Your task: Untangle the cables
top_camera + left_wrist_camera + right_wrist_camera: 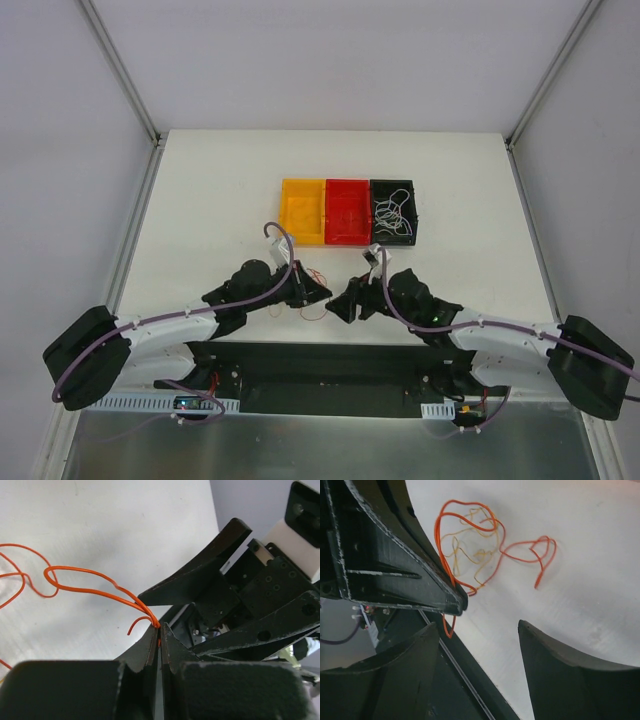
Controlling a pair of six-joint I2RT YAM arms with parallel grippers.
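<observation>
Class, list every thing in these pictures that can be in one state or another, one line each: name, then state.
left claw, shut on the orange cable
right claw, open, holding nothing
orange cable, pinched by the left claw, the rest looped on the table
yellow cable, loose on the table, tangled with the orange cable
white cables, a tangled clump inside the black bin
yellow bin, looks empty

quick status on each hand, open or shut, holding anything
left hand: shut on the orange cable
right hand: open, holding nothing
</observation>
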